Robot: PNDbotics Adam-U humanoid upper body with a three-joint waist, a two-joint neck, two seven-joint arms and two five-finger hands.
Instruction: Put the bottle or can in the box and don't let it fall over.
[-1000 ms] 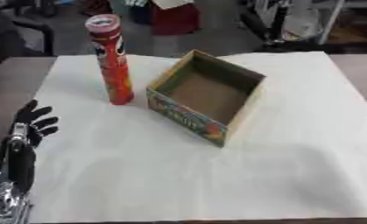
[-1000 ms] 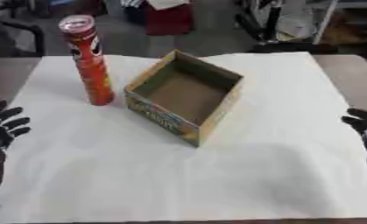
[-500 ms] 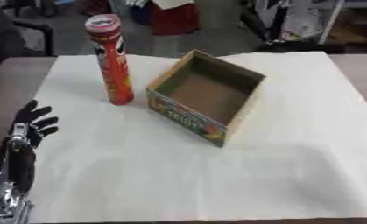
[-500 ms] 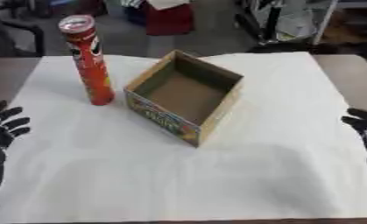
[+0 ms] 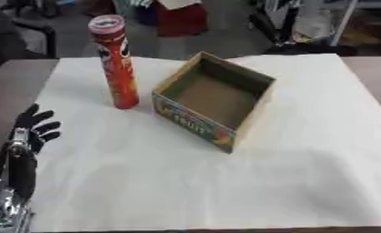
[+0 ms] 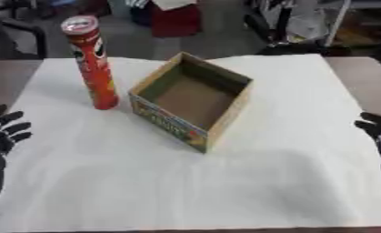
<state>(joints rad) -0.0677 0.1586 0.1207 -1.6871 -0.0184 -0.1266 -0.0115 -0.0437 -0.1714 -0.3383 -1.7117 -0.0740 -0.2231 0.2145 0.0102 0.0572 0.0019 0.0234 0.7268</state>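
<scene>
- The can (image 5: 117, 63), a tall red tube with a pale lid, stands upright on the white cloth (image 5: 193, 182) at about 11 o'clock from the middle of the table.
- The box (image 5: 213, 101) is an open cardboard carton with a printed front wall, set cornerwise near the centre; its inside shows only bare brown floor.
- The can is just beside the box, off its 9 o'clock corner, outside it; whether they touch I cannot tell.
- The left hand (image 5: 32, 129) is held up at 8 o'clock over the cloth's edge, fingers spread and straight, pointing toward 12 o'clock, holding nothing. It is well apart from the can.
- The right hand (image 6: 379, 130) shows at 4 o'clock at the edge of the right eye view, fingers likewise spread and straight, with nothing in it, well apart from the box.
- The table (image 6: 360, 68) shows brown past the cloth at both sides.
</scene>
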